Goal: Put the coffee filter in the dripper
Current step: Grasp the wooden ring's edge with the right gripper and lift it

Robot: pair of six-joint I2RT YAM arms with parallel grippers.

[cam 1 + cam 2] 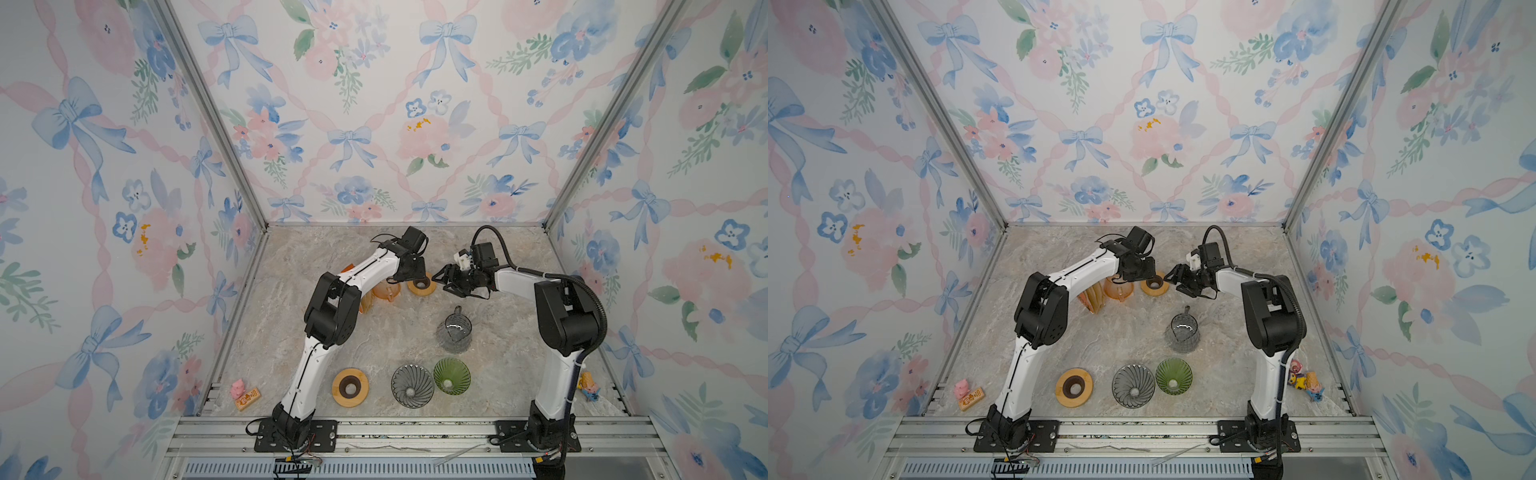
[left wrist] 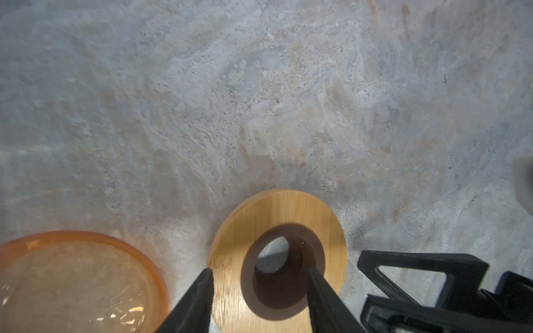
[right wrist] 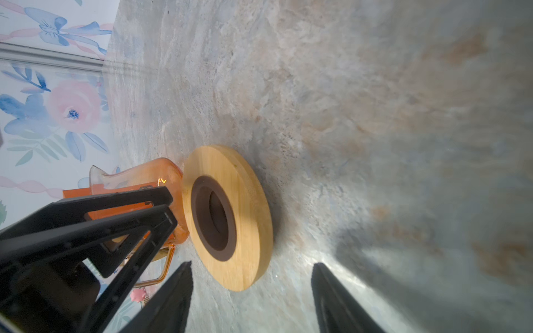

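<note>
Tan paper coffee filters (image 1: 1093, 300) stand in an orange holder at the back left, partly behind my left arm. Two cone drippers sit at the front: a grey one (image 1: 412, 385) and a green one (image 1: 451, 376), both with nothing in them. My left gripper (image 2: 261, 278) is open, and its fingers straddle the dark hole of a wooden ring (image 2: 277, 219) below it. My right gripper (image 3: 251, 278) is open too, low over the stone top just beside that ring (image 3: 248, 207), with nothing between its fingers. In both top views the two grippers meet at the ring (image 1: 422, 286).
An orange glass carafe (image 1: 386, 291) stands against the ring, between it and the filters. A clear glass pitcher (image 1: 455, 330) is mid-right and a second wooden ring (image 1: 350, 386) front left. Small toys lie at the front corners (image 1: 245, 395) (image 1: 589, 385).
</note>
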